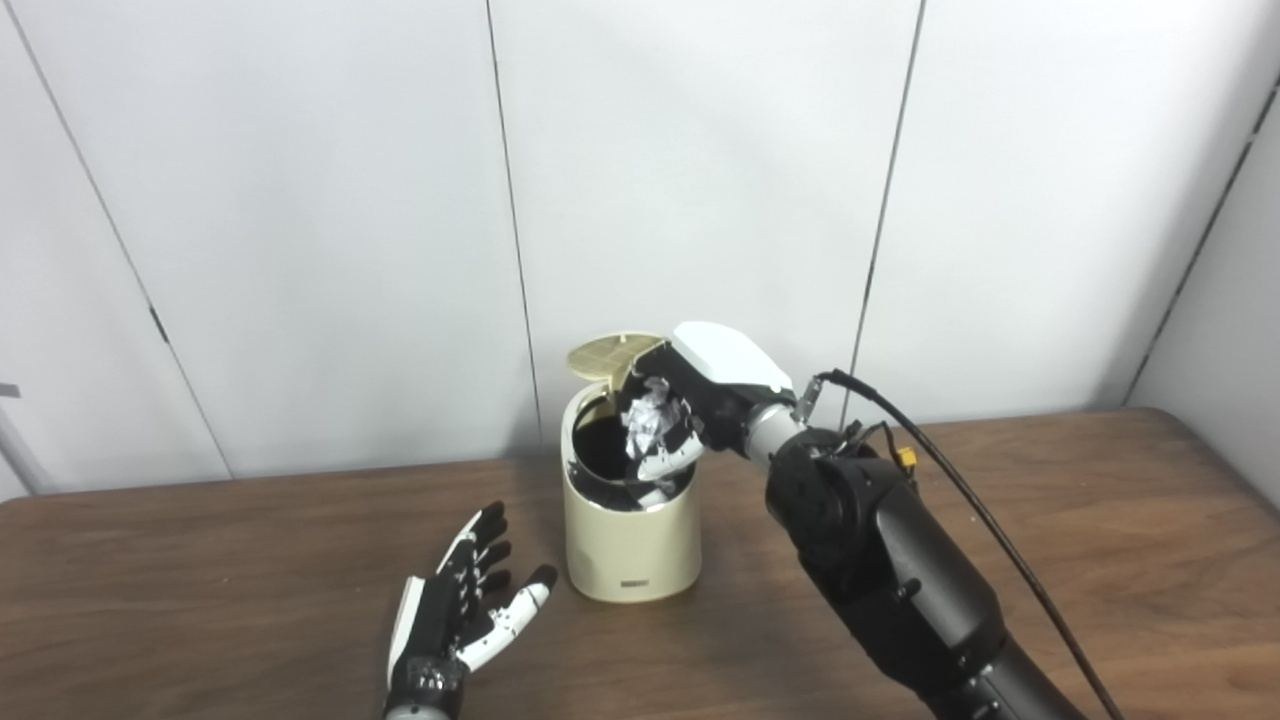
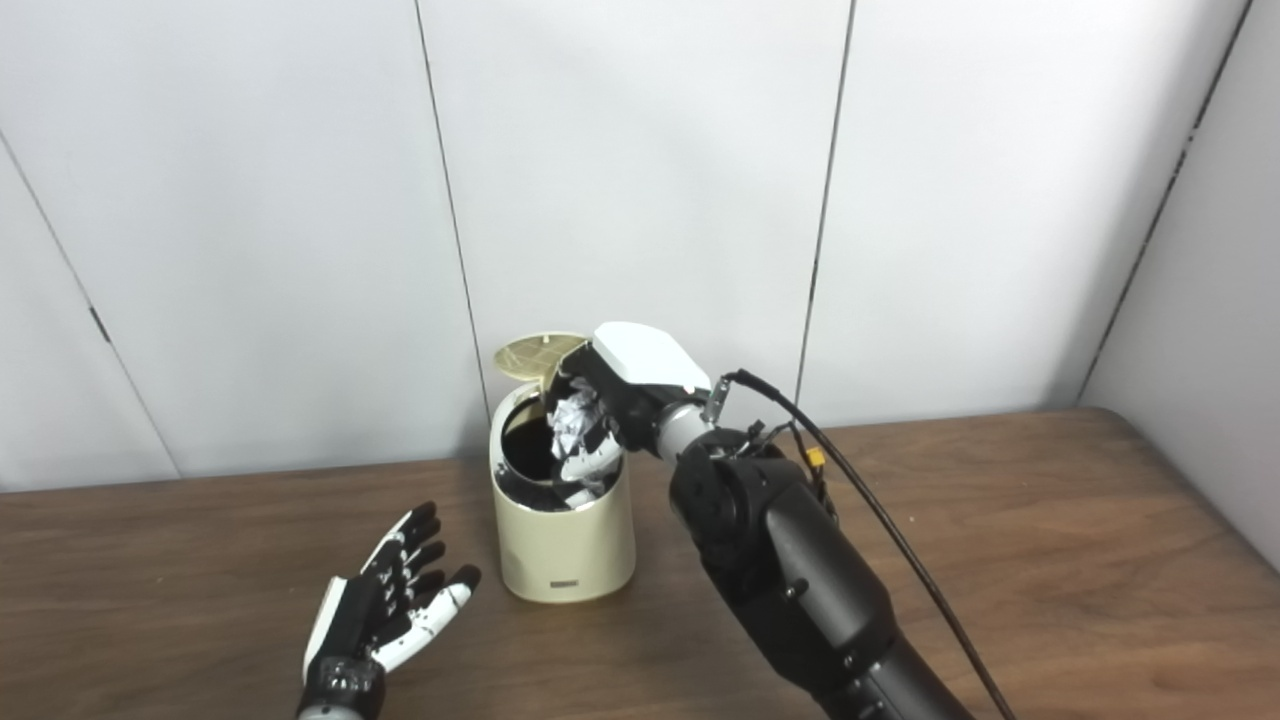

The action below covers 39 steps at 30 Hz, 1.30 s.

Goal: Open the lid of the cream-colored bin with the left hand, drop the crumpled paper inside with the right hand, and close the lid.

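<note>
Paper (image 1: 650, 415) gripped in right hand (image 1: 690, 400) fingers, directly above bin (image 1: 630, 540) mouth | lid (image 1: 610, 355) raised behind | left hand (image 1: 455, 610) spread, empty, on desk (image 1: 200, 580) beside bin.

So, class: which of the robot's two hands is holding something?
The right hand, poised over the open bin, grips the crumpled paper. The left hand lies open by the bin, holding nothing.

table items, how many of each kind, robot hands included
cream-colored cylindrical bin with its lid open: 1
crumpled white paper ball: 1
black-and-white robot hands: 2, the left robot hand and the right robot hand
total: 4
</note>
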Each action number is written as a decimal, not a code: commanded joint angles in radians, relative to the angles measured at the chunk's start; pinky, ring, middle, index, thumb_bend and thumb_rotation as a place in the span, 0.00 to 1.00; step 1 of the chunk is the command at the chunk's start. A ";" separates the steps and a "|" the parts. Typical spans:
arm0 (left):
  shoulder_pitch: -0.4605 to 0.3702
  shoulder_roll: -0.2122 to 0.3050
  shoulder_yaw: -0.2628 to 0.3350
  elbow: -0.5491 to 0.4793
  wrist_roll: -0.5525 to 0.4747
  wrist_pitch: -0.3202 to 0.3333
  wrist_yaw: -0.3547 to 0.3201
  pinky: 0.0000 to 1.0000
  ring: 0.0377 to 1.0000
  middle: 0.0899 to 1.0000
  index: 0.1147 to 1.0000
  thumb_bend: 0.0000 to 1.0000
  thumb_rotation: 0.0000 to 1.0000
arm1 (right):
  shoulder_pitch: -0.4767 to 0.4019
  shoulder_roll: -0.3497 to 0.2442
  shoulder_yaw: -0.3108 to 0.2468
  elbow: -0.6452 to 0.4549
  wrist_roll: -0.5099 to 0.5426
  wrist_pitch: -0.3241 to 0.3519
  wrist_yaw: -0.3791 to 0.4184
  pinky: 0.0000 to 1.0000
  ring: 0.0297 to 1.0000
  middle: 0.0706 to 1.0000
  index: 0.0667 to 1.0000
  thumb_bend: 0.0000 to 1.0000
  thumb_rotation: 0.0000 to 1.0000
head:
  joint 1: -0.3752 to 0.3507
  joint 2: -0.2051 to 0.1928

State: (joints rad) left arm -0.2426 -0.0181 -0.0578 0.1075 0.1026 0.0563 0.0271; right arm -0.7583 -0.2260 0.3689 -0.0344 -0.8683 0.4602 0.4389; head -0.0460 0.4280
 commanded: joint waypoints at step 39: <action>-0.040 0.001 0.001 -0.022 0.014 -0.035 0.009 0.86 0.89 0.91 0.92 0.61 0.27 | -0.022 -0.023 0.020 -0.051 -0.042 -0.009 0.082 0.56 0.76 0.85 0.79 0.89 0.11 | 0.001 0.002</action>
State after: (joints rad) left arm -0.2448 -0.0150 -0.0578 0.1076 0.1139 0.0564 0.0308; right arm -0.7605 -0.2419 0.3871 -0.0658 -0.9057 0.4596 0.5186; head -0.0445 0.4295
